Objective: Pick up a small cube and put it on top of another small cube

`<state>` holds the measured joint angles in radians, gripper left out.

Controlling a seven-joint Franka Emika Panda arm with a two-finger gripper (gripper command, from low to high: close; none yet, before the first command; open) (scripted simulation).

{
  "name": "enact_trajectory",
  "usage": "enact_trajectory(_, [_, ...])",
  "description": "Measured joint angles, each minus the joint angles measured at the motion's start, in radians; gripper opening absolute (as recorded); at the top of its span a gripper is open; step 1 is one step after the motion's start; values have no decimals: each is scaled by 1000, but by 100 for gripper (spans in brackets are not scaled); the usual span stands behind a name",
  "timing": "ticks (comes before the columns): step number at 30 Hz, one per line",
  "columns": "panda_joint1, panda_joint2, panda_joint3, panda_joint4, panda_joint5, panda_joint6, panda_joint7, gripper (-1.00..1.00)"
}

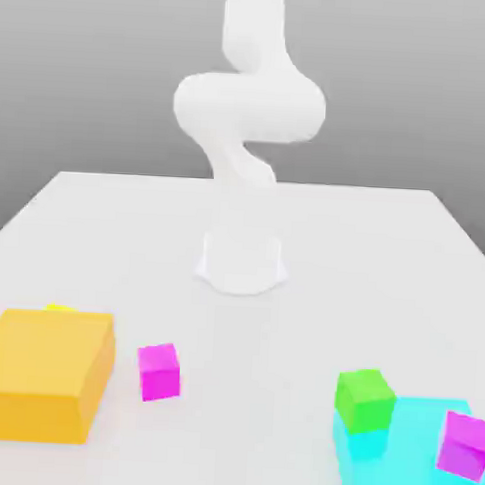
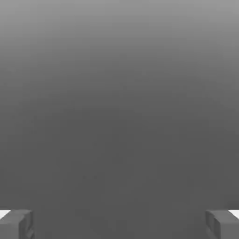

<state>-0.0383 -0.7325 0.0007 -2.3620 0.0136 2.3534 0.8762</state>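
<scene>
Nearest us, at the exterior view's right, lies the cyan block [image 1: 410, 476], with the orange block [image 1: 35, 366] at its left. We see our pincer [image 2: 119, 225] wide open, the small cubes outside its grip: the green cube [image 1: 364, 400] and tilted magenta cube [image 1: 464, 445] at the cyan block, the lone magenta cube [image 1: 160, 372] beside the orange one.
</scene>
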Motion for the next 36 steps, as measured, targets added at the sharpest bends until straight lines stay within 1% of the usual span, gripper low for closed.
enact_trajectory(11, [-191, 366, 30, -315, 45, 281, 425, 0])
enact_trajectory(15, [-265, 518, 43, -439, 38, 397, 616, 0])
enact_trajectory(18, [-317, 642, 38, -535, 6, 490, 783, 0])
enact_trajectory(20, [-325, 716, 31, -548, -9, 550, 824, 0])
enact_trajectory(26, [-309, 933, 5, -520, -27, 730, 847, 0])
enact_trajectory(27, [-306, 959, 3, -516, -28, 751, 849, -100])
enact_trajectory(33, [-305, 972, 2, -514, -31, 764, 852, -100])
enact_trajectory(36, [-310, 907, 6, -524, -31, 709, 851, -100])
